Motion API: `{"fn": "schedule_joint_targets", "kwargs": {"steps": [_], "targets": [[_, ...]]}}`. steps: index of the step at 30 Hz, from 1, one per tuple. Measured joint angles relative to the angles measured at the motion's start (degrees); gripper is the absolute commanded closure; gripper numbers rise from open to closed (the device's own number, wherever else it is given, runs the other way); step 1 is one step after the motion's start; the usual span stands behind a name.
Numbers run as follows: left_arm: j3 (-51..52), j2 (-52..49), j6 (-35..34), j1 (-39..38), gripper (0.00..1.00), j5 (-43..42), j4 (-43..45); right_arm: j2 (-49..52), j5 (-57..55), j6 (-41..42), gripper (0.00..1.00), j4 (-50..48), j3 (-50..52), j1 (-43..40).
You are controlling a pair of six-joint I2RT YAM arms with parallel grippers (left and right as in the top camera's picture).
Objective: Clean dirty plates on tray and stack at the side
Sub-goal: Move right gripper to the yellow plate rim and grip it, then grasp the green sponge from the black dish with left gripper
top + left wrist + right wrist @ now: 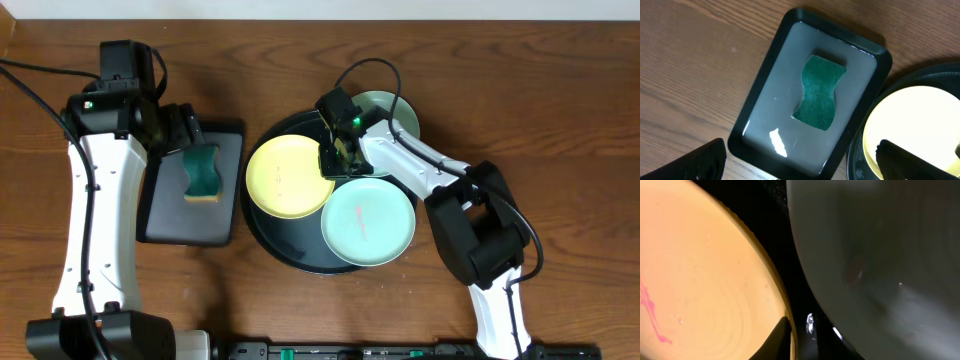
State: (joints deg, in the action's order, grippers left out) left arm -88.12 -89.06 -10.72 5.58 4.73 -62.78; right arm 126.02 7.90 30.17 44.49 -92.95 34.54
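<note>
Overhead: L gripper [190, 135] hovers over sponge [203, 173] in grey tray [225, 215], jaws wide, nothing held; yellow plate [290, 177], near mint plate [367, 222] and far mint plate [385, 105] all at black tray [285, 250], none stacked; R gripper [338, 152] low betw. plates, spread can't be told; step judged: fetching sponge; next calls for straight descent, then closing on its narrow waist.

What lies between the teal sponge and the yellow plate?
In the left wrist view: bare floor of the grey tray, its black rim, then the rim of the round black tray. Nothing else.
</note>
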Motion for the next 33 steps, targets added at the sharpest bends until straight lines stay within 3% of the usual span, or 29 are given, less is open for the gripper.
{"fn": "schedule_joint_targets", "kwargs": {"steps": [2, 4, 14, 18, 25, 33], "targets": [[0.0, 0.02, -0.07, 0.0, 0.19, 0.02, 0.09, 0.0, -0.04, 0.24, 0.94, -0.2, 0.0, 0.15], [0.0, 0.02, -0.04, 0.0, 0.22, 0.15, 0.2, 0.0, -0.02, 0.61, 0.99, -0.44, 0.0, 0.24], [0.02, -4.13, 1.42, 0.0, 0.23, 1.49, 0.24, -0.09, -2.12, 1.27, 0.99, -0.68, -0.04, 1.16], [0.02, -10.05, 3.32, 0.0, 0.31, 1.55, 0.59, -0.09, -2.43, 1.29, 0.99, -0.66, -0.09, 1.31], [0.13, -23.19, 7.23, 0.0, 0.34, -2.54, 3.43, -0.09, -2.58, 1.29, 0.99, -0.66, -0.11, 1.31], [0.46, -30.16, 8.28, 0.02, 0.47, -4.81, 6.78, -0.09, -2.6, 1.29, 0.99, -0.66, -0.11, 1.33]]}}
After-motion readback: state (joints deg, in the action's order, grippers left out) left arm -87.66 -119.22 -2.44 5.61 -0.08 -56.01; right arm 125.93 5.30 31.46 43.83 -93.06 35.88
